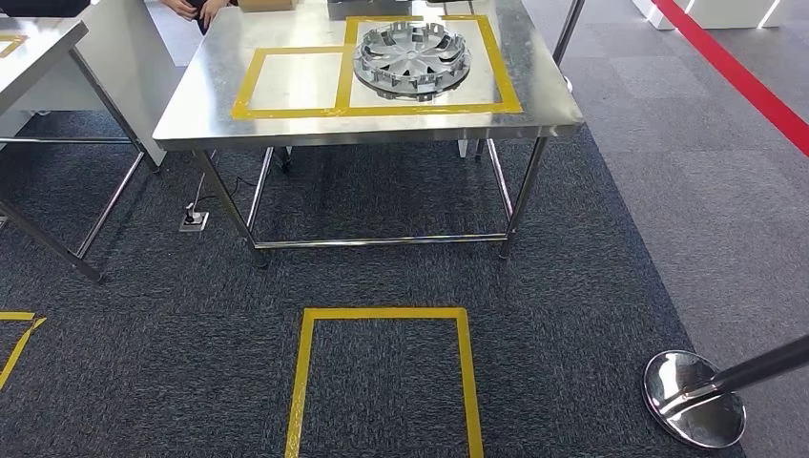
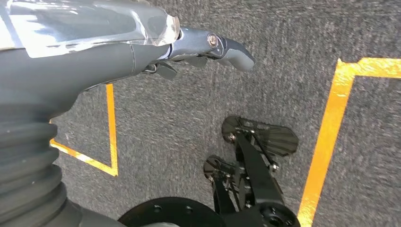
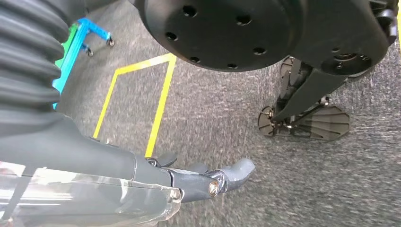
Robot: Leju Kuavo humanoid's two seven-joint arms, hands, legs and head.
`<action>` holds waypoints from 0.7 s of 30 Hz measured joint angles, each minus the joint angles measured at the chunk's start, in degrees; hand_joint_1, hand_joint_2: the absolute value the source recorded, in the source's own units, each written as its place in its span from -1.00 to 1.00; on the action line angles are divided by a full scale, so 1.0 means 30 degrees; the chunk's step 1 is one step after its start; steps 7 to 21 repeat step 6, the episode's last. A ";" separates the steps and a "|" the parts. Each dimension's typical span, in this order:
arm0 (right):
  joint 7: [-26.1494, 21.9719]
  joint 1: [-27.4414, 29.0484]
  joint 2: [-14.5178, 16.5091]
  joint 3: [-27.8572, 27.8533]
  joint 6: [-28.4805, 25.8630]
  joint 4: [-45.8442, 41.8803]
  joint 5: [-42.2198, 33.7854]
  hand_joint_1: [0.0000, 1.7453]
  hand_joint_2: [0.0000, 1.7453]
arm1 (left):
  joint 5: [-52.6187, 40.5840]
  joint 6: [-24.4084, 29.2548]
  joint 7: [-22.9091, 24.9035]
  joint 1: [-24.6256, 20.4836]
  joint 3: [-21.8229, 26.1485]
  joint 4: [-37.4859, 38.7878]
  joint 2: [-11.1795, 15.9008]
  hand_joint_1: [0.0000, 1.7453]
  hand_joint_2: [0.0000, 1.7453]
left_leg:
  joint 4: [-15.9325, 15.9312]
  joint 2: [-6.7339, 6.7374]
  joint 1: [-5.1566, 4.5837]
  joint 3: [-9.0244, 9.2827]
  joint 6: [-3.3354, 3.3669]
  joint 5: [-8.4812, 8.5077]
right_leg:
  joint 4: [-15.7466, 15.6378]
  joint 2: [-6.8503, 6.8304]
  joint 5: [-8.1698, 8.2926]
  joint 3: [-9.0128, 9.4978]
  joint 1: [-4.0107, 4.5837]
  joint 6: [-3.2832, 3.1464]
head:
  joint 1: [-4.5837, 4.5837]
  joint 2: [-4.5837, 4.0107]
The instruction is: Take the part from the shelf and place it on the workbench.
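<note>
A silver, spoked wheel-cover part (image 1: 412, 60) lies flat on the steel workbench (image 1: 205, 113), inside the larger yellow-taped rectangle at the right of its top. The smaller taped rectangle (image 1: 250, 84) beside it holds nothing. My left hand (image 2: 189, 52) hangs over grey carpet with the thumb stretched out and nothing in it. My right hand (image 3: 198, 177) also hangs above the carpet, its fingers loosely apart and holding nothing. Both hands are well away from the part.
A yellow taped square (image 1: 382, 313) marks the carpet in front of the workbench. A chrome stanchion base (image 1: 694, 398) stands at the right, a second table (image 1: 29, 52) at the left. A person's hands (image 1: 196, 8) rest at the far edge. A blue cart (image 3: 78, 42) stands nearby.
</note>
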 joint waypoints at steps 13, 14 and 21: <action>-0.0019 0.0520 -0.0120 0.1569 -0.0373 -0.0400 -0.1910 -1.00 -1.00 | 0.2058 0.0442 0.0641 0.0493 -0.2521 -0.0388 0.0117 -1.00 -1.00 | 0.0013 -0.0001 -0.0021 -0.0060 0.0002 0.0001 | -0.0001 0.0002 0.0021 -0.0052 -0.0023 0.0033 | 0.0002 0.0000; -0.0019 0.0520 -0.0120 0.1569 -0.0373 -0.0400 -0.1910 -1.00 -1.00 | 0.2058 0.0442 0.0641 0.0493 -0.2521 -0.0388 0.0117 -1.00 -1.00 | 0.0013 -0.0001 -0.0021 -0.0060 0.0002 0.0001 | -0.0001 0.0002 0.0021 -0.0052 -0.0023 0.0033 | 0.0002 0.0000; -0.0019 0.0520 -0.0120 0.1569 -0.0373 -0.0400 -0.1910 -1.00 -1.00 | 0.2058 0.0442 0.0641 0.0493 -0.2521 -0.0388 0.0117 -1.00 -1.00 | 0.0013 -0.0001 -0.0021 -0.0060 0.0002 0.0001 | -0.0001 0.0002 0.0021 -0.0052 -0.0023 0.0033 | 0.0002 0.0000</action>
